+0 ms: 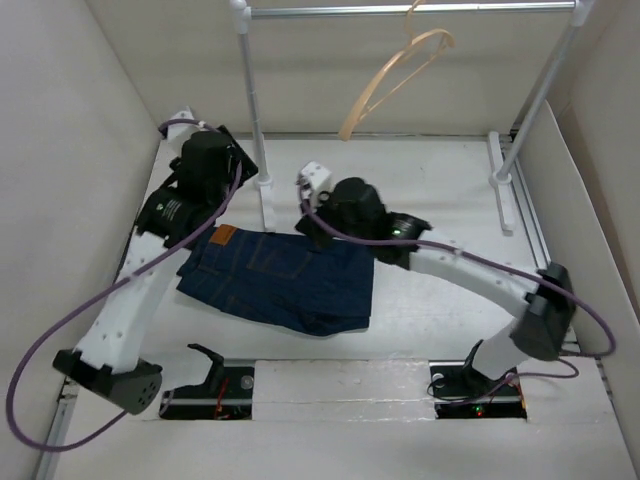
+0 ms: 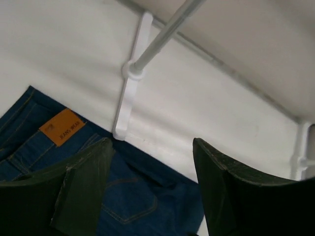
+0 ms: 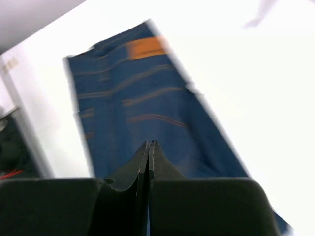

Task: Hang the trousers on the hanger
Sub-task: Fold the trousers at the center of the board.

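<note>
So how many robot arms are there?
2: the left arm reaches over the waistband end of the jeans; the right arm stretches across to their far edge.

I get top view from high behind arm bases, facing down over table (image 1: 440, 300). Left wrist: close, looking past left fingers (image 2: 83, 187) onto trousers (image 2: 133, 196) waistband, rail foot (image 2: 129, 98). Right wrist: blurred, well above same trousers. All three views share them.

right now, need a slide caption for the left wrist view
Open left tool above dark navy denim jeans beside white rail foot.
</note>
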